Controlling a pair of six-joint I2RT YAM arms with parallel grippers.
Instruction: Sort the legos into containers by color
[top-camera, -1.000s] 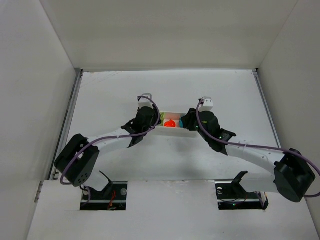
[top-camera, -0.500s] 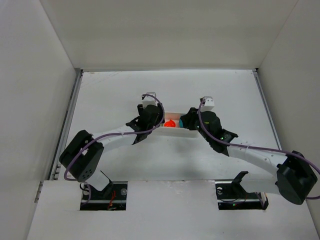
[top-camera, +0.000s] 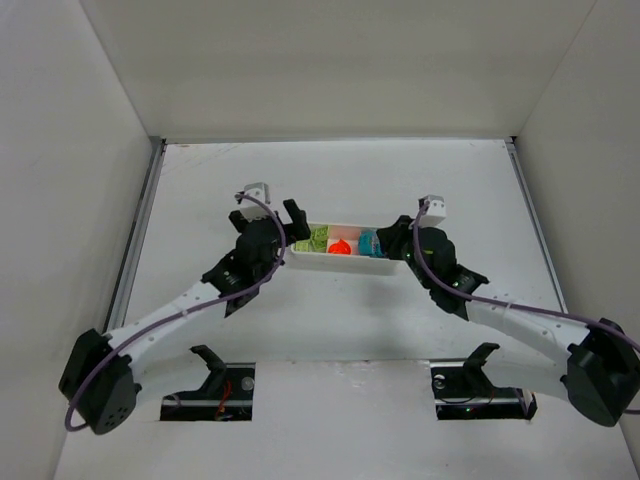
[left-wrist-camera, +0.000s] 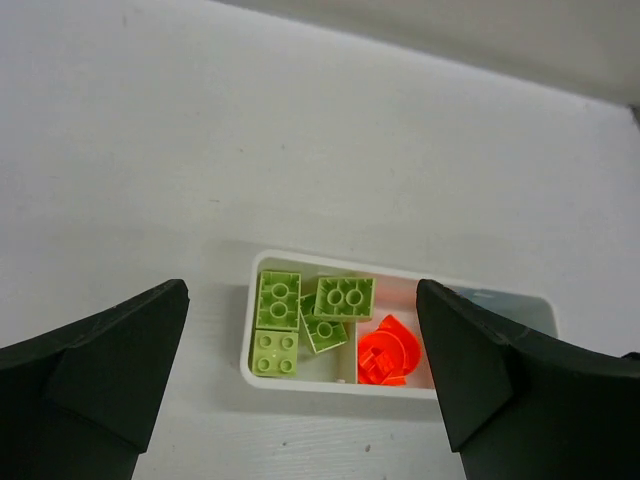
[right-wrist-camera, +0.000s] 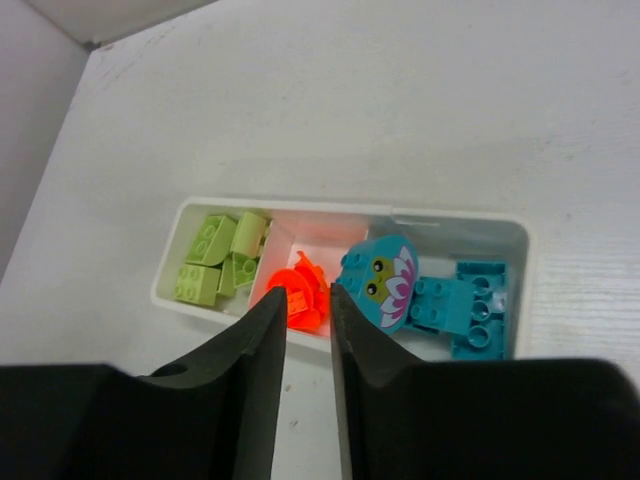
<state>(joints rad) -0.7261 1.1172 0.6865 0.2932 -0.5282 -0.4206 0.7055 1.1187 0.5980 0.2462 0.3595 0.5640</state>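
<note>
Sorting looks finished, every brick already in its compartment

Ahead of and below the left gripper (left-wrist-camera: 300, 390), whose jaws stand wide apart and empty, the white tray (left-wrist-camera: 252, 300) holds the yellow-green legos (left-wrist-camera: 300, 305) in its nearest compartment. Just beyond the right gripper (right-wrist-camera: 308, 330), fingers nearly together and holding nothing, lie the orange-red lego (right-wrist-camera: 300, 290) in the middle and the cyan-blue legos (right-wrist-camera: 430, 295) at the right side. No loose piece shows on the table (top-camera: 400, 190); nothing blocks either arm's way

Left wrist view: tray (left-wrist-camera: 248, 345) right end visible above right finger (left-wrist-camera: 500, 370); cyan legos unseen. Right wrist view: orange lego (right-wrist-camera: 305, 285) partly behind fingers (right-wrist-camera: 250, 370). Top view: legos too small to count.
</note>
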